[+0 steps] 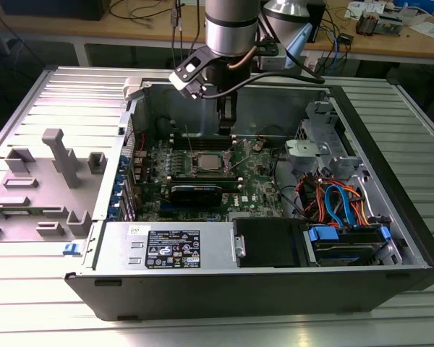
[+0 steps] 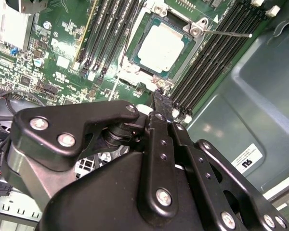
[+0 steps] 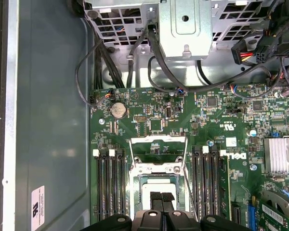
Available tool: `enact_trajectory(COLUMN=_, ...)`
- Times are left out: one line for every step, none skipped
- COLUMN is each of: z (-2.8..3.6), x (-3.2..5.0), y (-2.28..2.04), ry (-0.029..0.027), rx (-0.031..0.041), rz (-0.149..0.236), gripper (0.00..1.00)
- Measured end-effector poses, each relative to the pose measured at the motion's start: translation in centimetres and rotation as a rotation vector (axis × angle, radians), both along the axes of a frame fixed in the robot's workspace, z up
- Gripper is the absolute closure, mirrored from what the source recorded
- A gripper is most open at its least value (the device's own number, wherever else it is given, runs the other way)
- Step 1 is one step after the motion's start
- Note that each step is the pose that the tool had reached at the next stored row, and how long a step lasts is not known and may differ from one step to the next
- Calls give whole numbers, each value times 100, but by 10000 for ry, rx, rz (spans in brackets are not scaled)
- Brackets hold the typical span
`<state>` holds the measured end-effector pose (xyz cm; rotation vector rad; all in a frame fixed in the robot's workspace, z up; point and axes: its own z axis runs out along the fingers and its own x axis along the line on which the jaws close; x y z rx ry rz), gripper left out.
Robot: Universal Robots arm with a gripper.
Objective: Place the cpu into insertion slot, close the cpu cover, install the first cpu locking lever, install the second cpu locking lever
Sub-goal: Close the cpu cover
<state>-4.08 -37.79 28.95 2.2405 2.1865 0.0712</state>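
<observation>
While the gripper [image 2: 162,102] hangs with its fingers pressed together and empty, the cpu [image 2: 161,43] lies seated in the insertion slot [image 1: 194,160] just beyond its fingertips, with the cpu cover [image 2: 182,57] open; a thin lever [image 2: 226,33] juts out sideways.

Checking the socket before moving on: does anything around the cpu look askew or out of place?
The cpu lies flat and the cpu cover appears raised open. One thin locking lever juts out over the memory slots instead of lying along the socket, so it looks unlatched. No damage shows.
</observation>
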Motion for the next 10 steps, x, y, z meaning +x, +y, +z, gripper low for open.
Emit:
enact_trajectory(z=0, x=21, y=0, ry=-1, rx=1, rz=0, gripper=89)
enact_trajectory(z=0, x=32, y=-1, ry=-1, rx=0, rz=0, gripper=89)
enact_trajectory(z=0, x=41, y=0, ry=-1, rx=0, rz=0, gripper=89)
enact_trajectory(z=0, x=43, y=0, ry=-1, rx=0, rz=-1, gripper=89)
enact_trajectory(z=0, x=45, y=0, ry=-1, rx=0, rz=-1, gripper=89)
enact_trajectory(z=0, x=47, y=0, ry=-1, rx=1, rz=0, gripper=89)
enact_trajectory(z=0, x=48, y=0, ry=-1, rx=0, rz=0, gripper=89)
enact_trajectory(z=0, x=54, y=0, ry=-1, rx=1, rz=2, gripper=89)
enact_trajectory(z=0, x=57, y=0, ry=-1, rx=1, rz=0, gripper=89)
enact_trajectory(z=0, x=59, y=0, ry=-1, rx=1, rz=0, gripper=89)
